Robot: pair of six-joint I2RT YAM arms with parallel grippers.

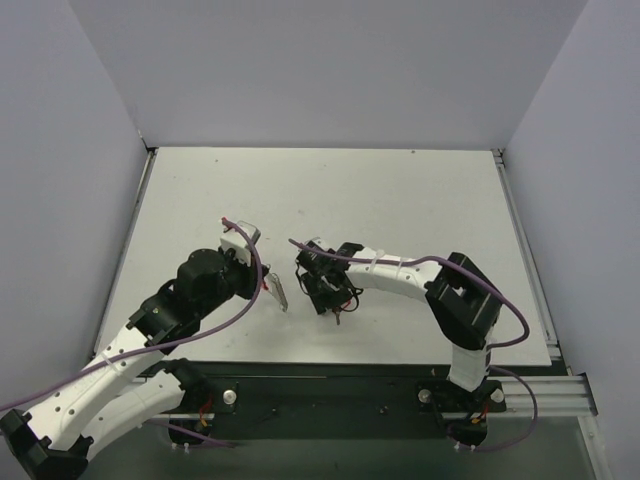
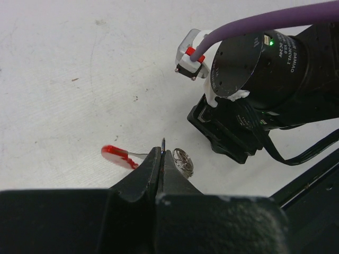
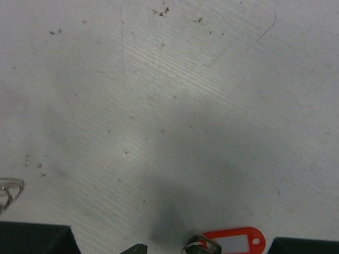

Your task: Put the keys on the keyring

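Left pincer (image 2: 161, 154): black jaws pressed together on a thin silver wire of the red-tabbed keyring (image 2: 117, 155); glossy tab left of tips, bunched coil right. Right pincer (image 1: 328, 298): fingers cropped, spread untellable; between them a red oval plastic tag (image 3: 233, 241) and a dull metal loop (image 3: 200, 246), the loop cut off below.

we see white links and black joints on our left arm (image 1: 100, 385) and right arm (image 1: 395, 272), a purple cable (image 2: 265, 21) along each, black fingers (image 2: 143, 172) on the left gripper (image 2: 161, 153), one green light (image 2: 271, 38).
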